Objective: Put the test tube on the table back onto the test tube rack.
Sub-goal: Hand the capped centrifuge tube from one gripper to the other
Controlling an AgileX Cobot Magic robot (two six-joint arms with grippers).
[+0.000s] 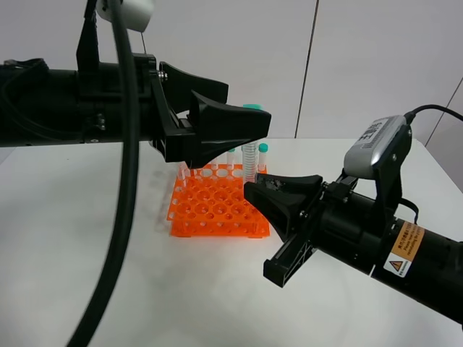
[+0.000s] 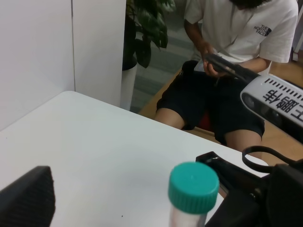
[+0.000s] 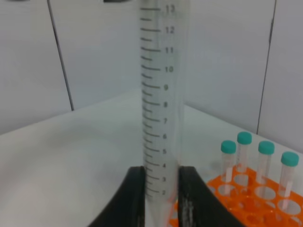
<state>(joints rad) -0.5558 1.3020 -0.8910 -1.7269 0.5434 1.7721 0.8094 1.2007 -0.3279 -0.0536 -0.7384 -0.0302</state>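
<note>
So rn my right end effector is clamping the test tube upright near the rack, left end effector is gaping apart.

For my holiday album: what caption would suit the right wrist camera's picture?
Black fingers pinch an upright graduated test tube, near the orange test tube rack holding teal-capped tubes.

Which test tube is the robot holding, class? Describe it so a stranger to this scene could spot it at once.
Find the orange test tube rack in the middle of the white table. Near its far right corner in the high camera's view, one test tube stands upright. It alone is clamped in the right gripper, and its teal cap sits higher than its neighbours' caps.
</note>
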